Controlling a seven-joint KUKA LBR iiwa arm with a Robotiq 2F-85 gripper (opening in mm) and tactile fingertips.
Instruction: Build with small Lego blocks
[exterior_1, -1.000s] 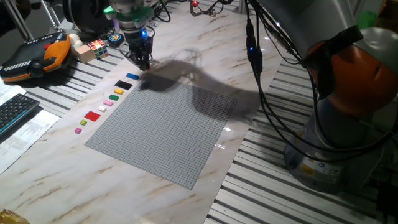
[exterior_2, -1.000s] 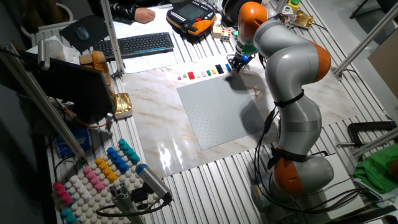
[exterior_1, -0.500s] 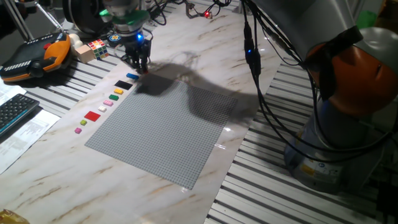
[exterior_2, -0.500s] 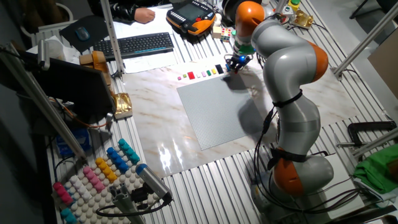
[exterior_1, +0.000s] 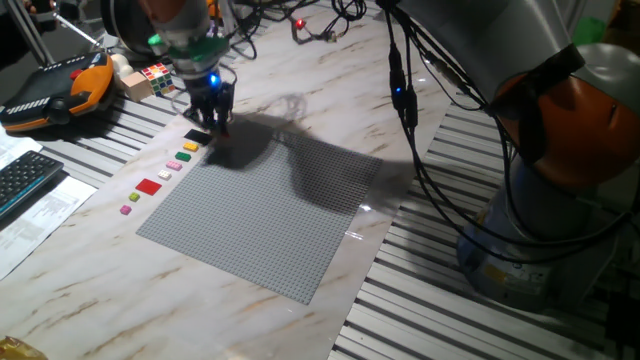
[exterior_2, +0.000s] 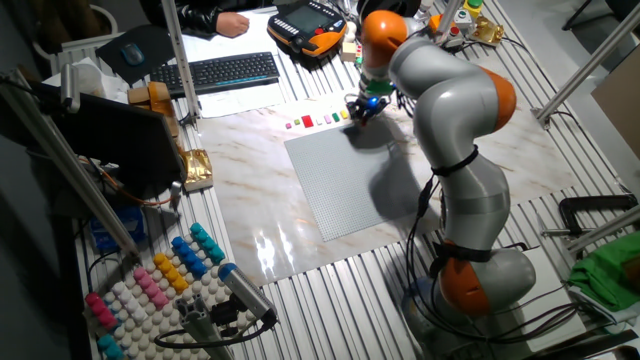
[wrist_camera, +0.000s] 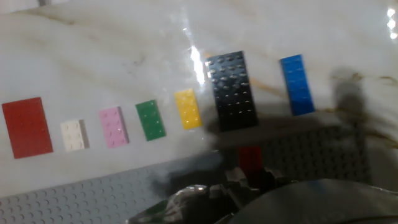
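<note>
Your small Lego blocks (wrist_camera: 151, 119) sit in one row on the table (exterior_1: 330, 70), just off the baseplate (exterior_1: 260, 215) edge, spaced apart so each can be picked singly. Gripper (exterior_1: 213, 118) points straight down over the black brick (wrist_camera: 231, 90) end of that row. A red piece (wrist_camera: 250, 159) shows at the fingertips; can't tell if it's clamped.

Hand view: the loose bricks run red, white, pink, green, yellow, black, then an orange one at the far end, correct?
Not quite. The last brick is blue, not orange, as the hand view shows. The rest holds: red, white, pink, green, yellow, black.
</note>
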